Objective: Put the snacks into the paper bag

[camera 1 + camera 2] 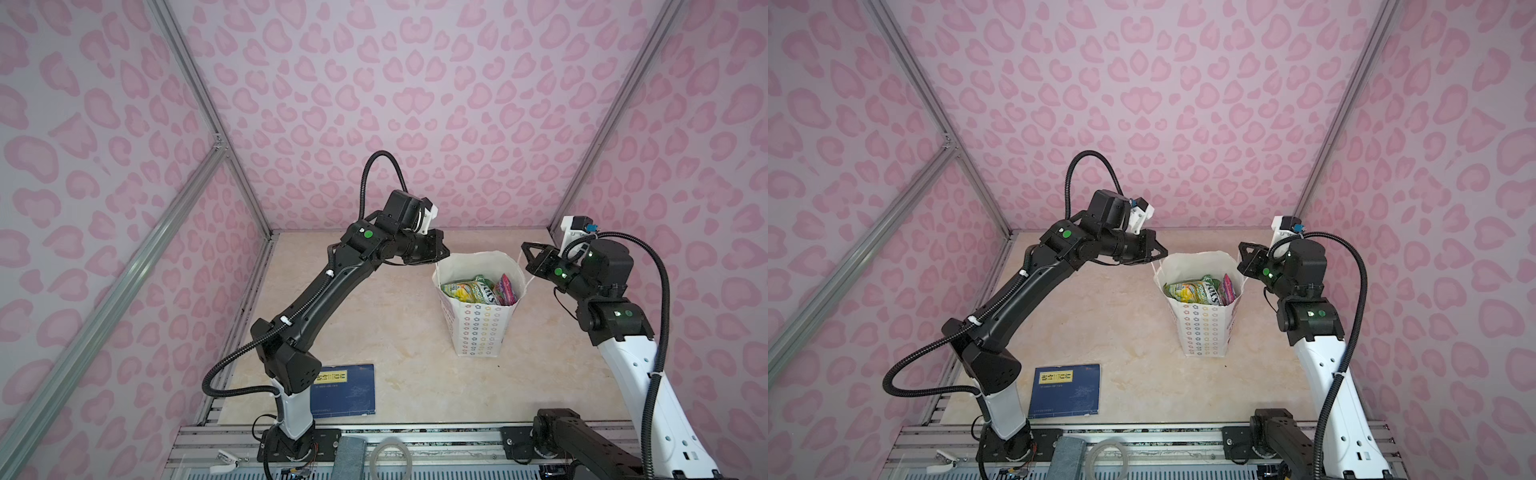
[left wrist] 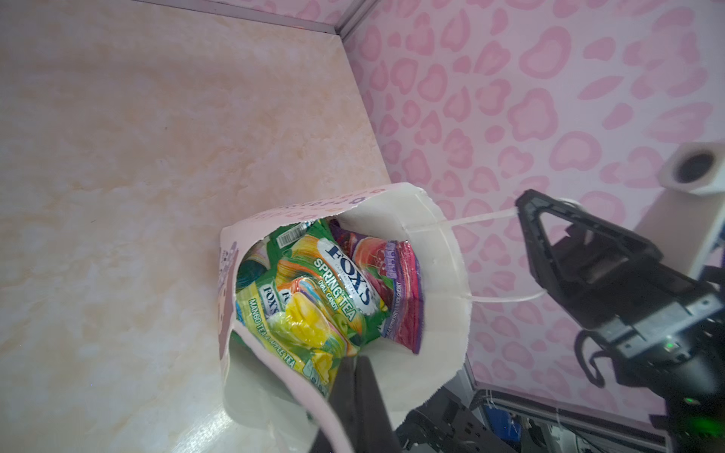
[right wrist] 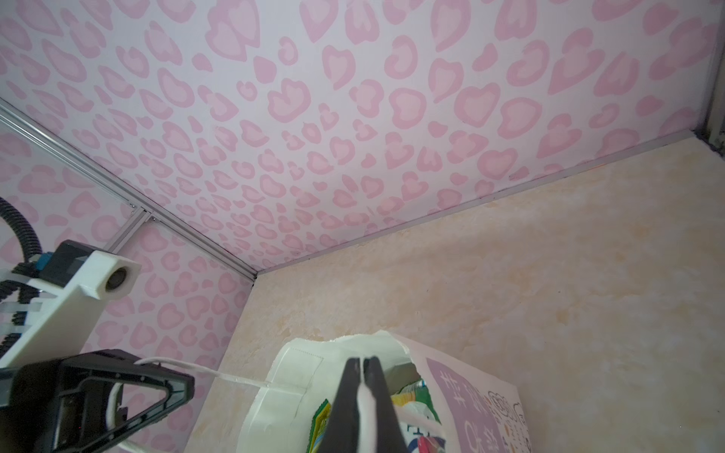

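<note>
The white paper bag (image 1: 482,328) (image 1: 1204,332) stands upright on the right half of the table, its mouth pulled wide. Several snacks (image 1: 469,289) (image 1: 1196,291) lie inside, green-yellow and purple packets; "FOX'S" reads on one in the left wrist view (image 2: 314,298). My left gripper (image 1: 445,253) (image 1: 1165,252) (image 2: 359,376) is at the bag's left rim, shut on its cord handle (image 3: 235,378). At the right rim my right gripper (image 1: 525,249) (image 1: 1241,248) (image 3: 363,362) is shut on the other handle (image 2: 470,221), which is stretched taut.
A flat dark-blue book (image 1: 345,390) (image 1: 1065,390) with a yellow label lies at the front left beside the left arm's base. Pink patterned walls close in the left, back and right. A metal rail with a pale ring (image 1: 392,455) runs along the front.
</note>
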Available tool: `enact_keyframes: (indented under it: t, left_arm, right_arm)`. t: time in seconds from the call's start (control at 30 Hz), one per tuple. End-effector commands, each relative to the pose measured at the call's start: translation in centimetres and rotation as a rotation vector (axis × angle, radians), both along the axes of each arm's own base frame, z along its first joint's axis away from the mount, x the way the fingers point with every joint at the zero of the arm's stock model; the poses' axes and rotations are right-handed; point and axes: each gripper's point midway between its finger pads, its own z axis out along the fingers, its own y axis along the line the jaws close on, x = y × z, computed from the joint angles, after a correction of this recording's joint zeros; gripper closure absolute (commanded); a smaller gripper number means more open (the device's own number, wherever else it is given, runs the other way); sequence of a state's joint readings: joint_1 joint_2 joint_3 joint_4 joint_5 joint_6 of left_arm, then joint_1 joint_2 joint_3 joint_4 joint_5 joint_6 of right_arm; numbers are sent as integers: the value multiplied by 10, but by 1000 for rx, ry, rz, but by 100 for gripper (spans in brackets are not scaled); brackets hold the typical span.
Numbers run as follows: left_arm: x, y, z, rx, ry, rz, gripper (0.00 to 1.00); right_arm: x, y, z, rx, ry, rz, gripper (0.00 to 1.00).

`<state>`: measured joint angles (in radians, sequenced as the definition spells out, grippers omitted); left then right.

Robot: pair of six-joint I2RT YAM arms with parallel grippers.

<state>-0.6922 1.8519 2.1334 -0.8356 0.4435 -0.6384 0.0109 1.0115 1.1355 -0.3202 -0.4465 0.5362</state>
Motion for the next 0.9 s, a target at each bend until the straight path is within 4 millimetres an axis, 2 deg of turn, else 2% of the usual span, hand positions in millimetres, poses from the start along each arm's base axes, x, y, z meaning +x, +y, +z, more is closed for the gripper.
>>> enact_keyframes:
  t: [0.0, 0.13, 0.27, 0.4, 0.47, 0.53, 0.67, 0.73, 0.8, 0.87]
  left_arm:
    - [-4, -15, 51, -181, -73, -87, 96]
    - [-5, -11, 67, -230, -93, -109, 96]
    - [3, 9, 69, -213, -119, -63, 96]
    - [15, 37, 68, -204, -126, -7, 96]
    - [17, 44, 72, -213, -135, 7, 96]
    - [16, 39, 80, -245, -142, -5, 96]
    - [5, 14, 92, -292, -127, -83, 96]
    - [0, 14, 99, -291, -135, -106, 96]
    - [6, 33, 100, -262, -160, -54, 96]
    - [18, 56, 92, -257, -152, 9, 96]
  right_arm:
    - [4, 10, 24, 38, -99, 53, 100]
    - [4, 18, 24, 64, -95, 95, 100]
    - [-1, 31, 29, 58, -101, 130, 100]
    - [-3, 61, 30, 17, -92, 192, 100]
    - [-1, 78, 32, 23, -87, 239, 100]
    - [0, 93, 36, 32, -94, 262, 100]
    - [2, 115, 40, 23, -109, 283, 100]
    - [4, 122, 35, 21, -93, 293, 100]
    - [5, 126, 32, 19, -80, 299, 100]
    - [5, 131, 31, 15, -79, 304, 100]
